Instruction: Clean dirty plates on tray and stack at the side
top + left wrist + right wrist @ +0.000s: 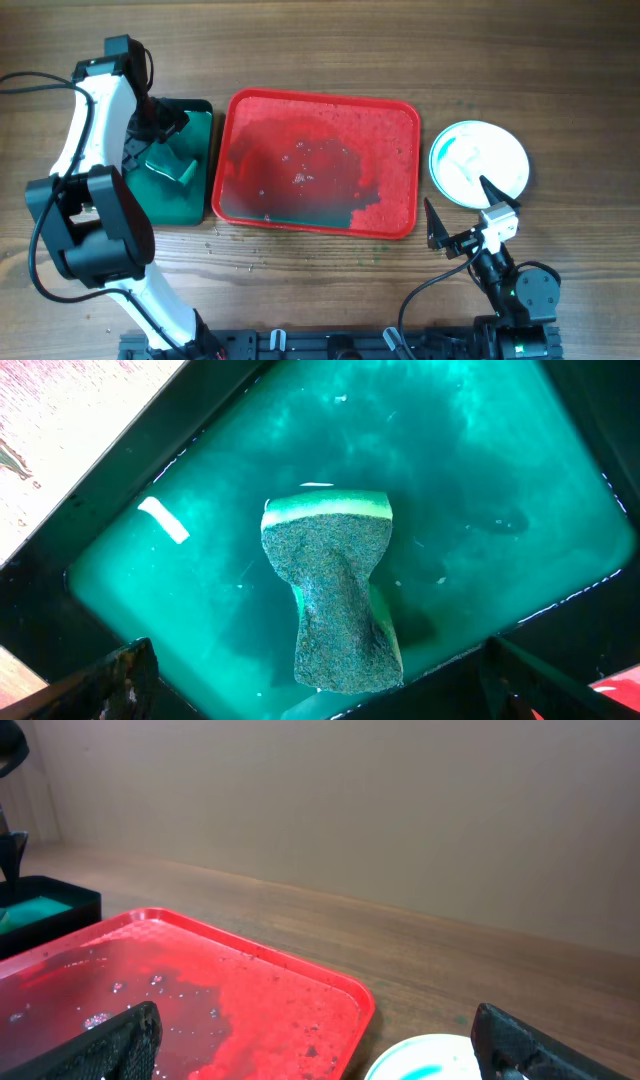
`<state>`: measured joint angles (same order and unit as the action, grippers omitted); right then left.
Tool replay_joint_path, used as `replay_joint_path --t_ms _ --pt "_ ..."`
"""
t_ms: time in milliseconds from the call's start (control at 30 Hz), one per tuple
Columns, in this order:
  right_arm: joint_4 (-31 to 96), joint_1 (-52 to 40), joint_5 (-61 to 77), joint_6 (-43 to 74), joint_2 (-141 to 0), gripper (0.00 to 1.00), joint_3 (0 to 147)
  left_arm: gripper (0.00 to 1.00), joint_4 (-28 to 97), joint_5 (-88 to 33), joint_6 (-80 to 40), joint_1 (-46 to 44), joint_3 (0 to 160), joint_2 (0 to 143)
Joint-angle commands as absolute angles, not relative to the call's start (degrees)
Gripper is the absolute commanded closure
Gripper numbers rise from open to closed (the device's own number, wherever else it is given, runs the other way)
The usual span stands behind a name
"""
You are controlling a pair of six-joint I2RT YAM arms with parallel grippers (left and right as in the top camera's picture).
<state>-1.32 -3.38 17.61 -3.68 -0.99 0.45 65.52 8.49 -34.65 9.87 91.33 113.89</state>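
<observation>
At 3 o'clock of the red tray (318,96), just beside it on the worktop (320,45), we see the plates (478,160); the right end effector (455,192) stands spread at their 6 o'clock. The left end effector (318,650) is spread too, above a sponge (335,600) in the green tray (480,470).

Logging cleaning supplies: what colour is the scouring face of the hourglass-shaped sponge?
Dark grey-green scouring face on the hourglass-shaped foam sponge; clearest in left wrist view.

White left arm (95,115), black joints (100,225), black cables (30,82), right claw (455,190) black, white mount (497,222)
</observation>
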Motion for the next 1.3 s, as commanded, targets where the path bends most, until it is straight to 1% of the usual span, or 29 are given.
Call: replay_joint_path --t_ms 0,100,200,233,267,333,433,567,600,633,700,767,867,900,1033,1067,1167,1267 --pt "-1.5 -3.1 18.5 -2.6 -0.2 0.0 0.3 0.0 65.5 8.4 -35.4 10.0 91.1 112.8" --pt "-1.5 -3.1 18.5 -2.6 -0.2 0.0 0.3 0.0 65.1 8.4 -35.4 10.8 91.1 112.4" --pt "-1.5 -3.1 18.5 -2.6 -0.2 0.0 0.3 0.0 65.1 8.4 -35.4 10.5 91.1 108.4" --pt "-1.5 -3.1 18.5 -2.6 -0.2 0.0 0.3 0.0 65.1 8.4 -35.4 9.7 91.1 105.0" --pt "-1.5 -3.1 18.5 -2.6 -0.2 0.0 0.3 0.0 65.4 10.7 -33.1 8.8 91.1 101.5" --pt "-1.5 -3.1 18.5 -2.6 -0.2 0.0 0.3 0.0 63.1 13.4 -32.8 6.4 90.9 91.7" --pt "-1.5 -3.1 18.5 -2.6 -0.2 0.0 0.3 0.0 55.2 11.6 -31.8 5.1 85.8 79.9" --pt "-1.5 -3.1 18.5 -2.7 -0.2 0.0 0.3 0.0 36.1 -3.5 -15.6 5.1 67.2 64.9" --pt "-1.5 -3.1 18.5 -2.6 -0.2 0.0 0.3 0.0 29.8 -8.3 -11.1 5.1 59.3 59.7" --pt "-1.5 -3.1 18.5 -2.6 -0.2 0.01 0.3 0.0 25.5 -10.9 -9.3 5.1 53.1 55.3" --pt "-1.5 -3.1 18.5 -2.6 -0.2 0.0 0.3 0.0 14.2 -13.6 -9.1 5.1 38.2 45.2" --pt "-1.5 -3.1 18.5 -2.6 -0.2 0.01 0.3 0.0 4.4 -14.6 -9.1 5.1 26.5 36.6" --pt "-1.5 -3.1 18.5 -2.6 -0.2 0.0 0.3 0.0 -4.3 -14.6 -9.1 5.1 12.5 24.6" --pt "-1.5 -3.1 18.5 -2.6 -0.2 0.01 0.3 0.0 -5.6 -14.8 -7.5 4.8 7.9 19.5" --pt "-1.5 -3.1 18.5 -2.6 -0.2 0.0 0.3 0.0 -5.4 -15.0 0.1 2.9 1.1 9.9" --pt "-1.5 -3.1 18.5 -2.6 -0.2 0.0 0.3 0.0 -4.8 -15.0 1.3 2.6 0.3 8.7" --pt "-1.5 -3.1 18.5 -2.6 -0.2 0.0 0.3 0.0 3.6 -12.0 4.3 1.5 0.3 4.4" --pt "-1.5 -3.1 18.5 -2.6 -0.2 0.0 0.3 0.0 3.6 -10.5 4.1 0.6 0.3 2.0"
